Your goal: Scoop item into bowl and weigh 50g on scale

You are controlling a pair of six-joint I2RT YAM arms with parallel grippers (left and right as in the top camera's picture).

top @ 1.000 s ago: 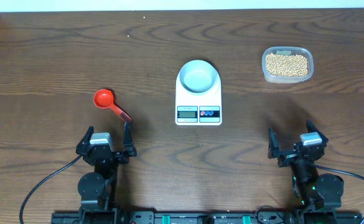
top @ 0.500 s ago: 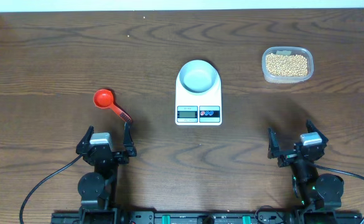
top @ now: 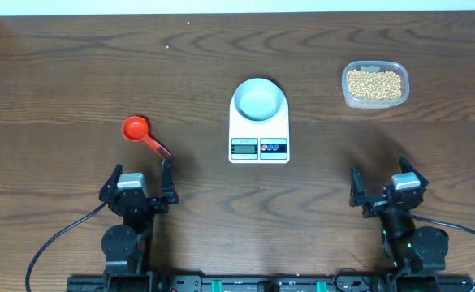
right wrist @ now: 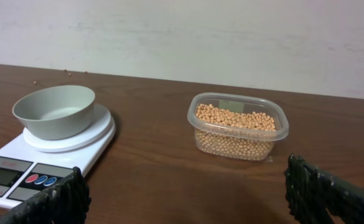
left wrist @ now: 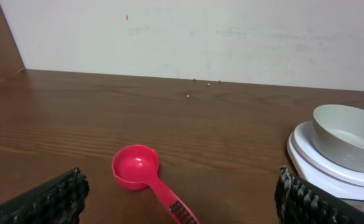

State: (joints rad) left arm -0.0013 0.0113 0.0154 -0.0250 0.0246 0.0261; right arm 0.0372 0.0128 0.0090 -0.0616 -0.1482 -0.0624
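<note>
Mostly dark wood-grain table (top: 75,73), pale wall (left wrist: 231,31) behind, left end effector (top: 138,180) and right end effector (top: 381,185) released

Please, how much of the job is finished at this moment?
Done: the empty bowl sits on the scale. In hand: nothing; left hand and right hand are open, the red scoop lies ungripped. Left: all scooping of beans from the tub, and weighing.

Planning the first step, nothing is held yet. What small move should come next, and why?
Probably ease the left tool forward to the red scoop: its handle lies just ahead, the tool is open and empty, and the bowl on the scale is empty.
</note>
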